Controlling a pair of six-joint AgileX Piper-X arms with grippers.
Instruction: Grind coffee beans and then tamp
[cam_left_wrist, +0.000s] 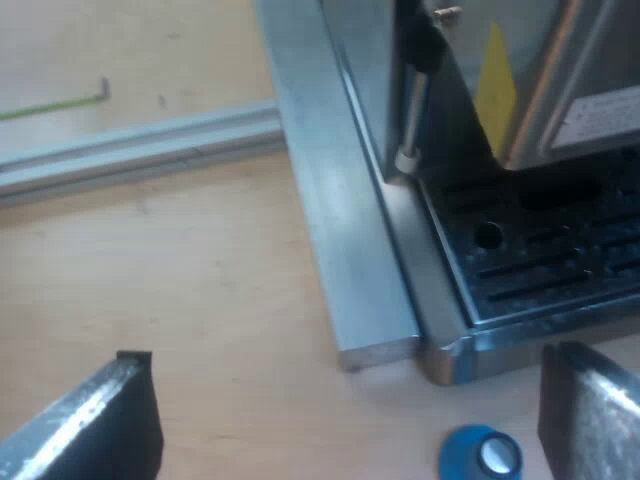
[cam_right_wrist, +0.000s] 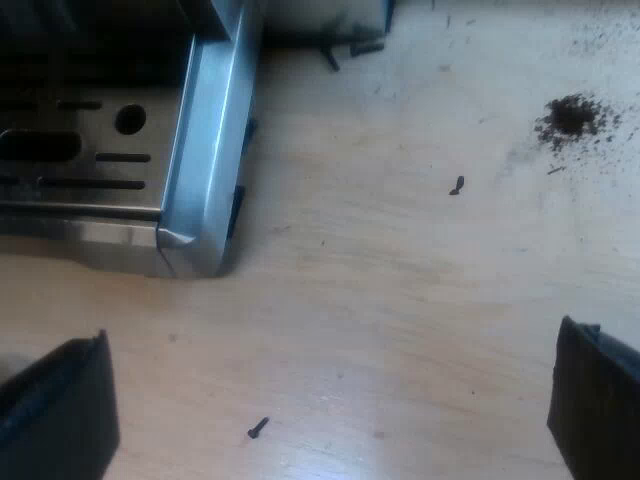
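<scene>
The round blue tamper (cam_left_wrist: 480, 455) and the silver steel espresso machine (cam_left_wrist: 520, 250) are cut off by the edge. 2 small dark specks (cam_right_wrist: 258, 428) are too tiny to identify.

Blue tamper (cam_left_wrist: 480, 455) sits on the bench (cam_left_wrist: 200, 280), round, pale centre facing up, near the espresso machine (cam_left_wrist: 590, 70) corner. Machine: brushed steel, dark slotted drip tray (cam_left_wrist: 545, 250).

Both wrist views facing down, close over the worktop (cam_left_wrist: 200, 270), at different corners of the shared drip tray (cam_left_wrist: 560, 260) of the espresso machine (cam_left_wrist: 470, 60)
</scene>
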